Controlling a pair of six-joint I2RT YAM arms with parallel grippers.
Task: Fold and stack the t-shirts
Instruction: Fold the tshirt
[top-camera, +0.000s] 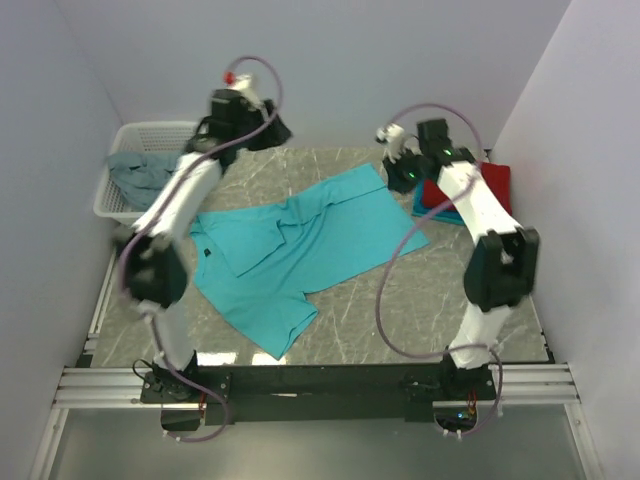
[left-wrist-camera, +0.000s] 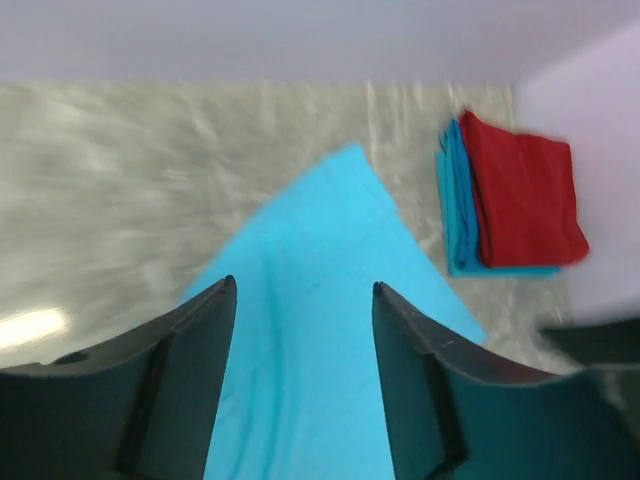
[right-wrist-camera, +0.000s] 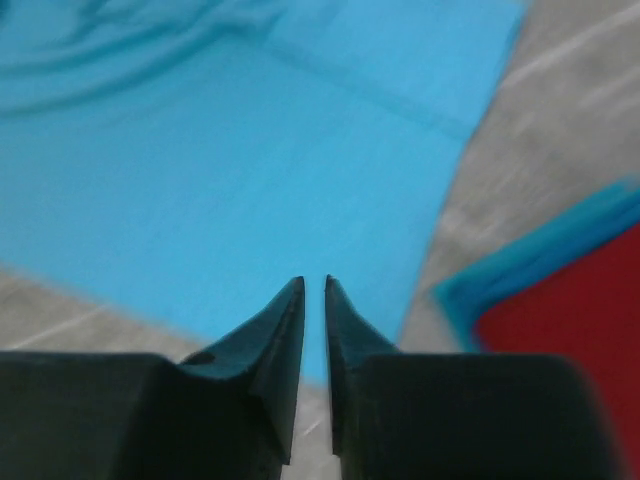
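A bright turquoise t-shirt (top-camera: 300, 250) lies spread and partly rumpled across the middle of the table. Folded t-shirts are stacked at the right, a red one (top-camera: 478, 190) on a turquoise-blue one (top-camera: 437, 207). A grey-blue shirt (top-camera: 138, 172) lies in the basket. My left gripper (top-camera: 272, 128) hangs high over the table's far edge; in the left wrist view it (left-wrist-camera: 304, 283) is open and empty above the turquoise t-shirt (left-wrist-camera: 320, 330). My right gripper (top-camera: 400, 176) hovers by that shirt's far right corner, its jaws (right-wrist-camera: 313, 279) a narrow slit apart with nothing between them.
A white perforated basket (top-camera: 112, 195) stands at the back left against the wall. Grey walls close in on the left, back and right. The folded stack (left-wrist-camera: 510, 195) sits close to the right wall. The marbled tabletop (top-camera: 440, 300) shows bare at the front right.
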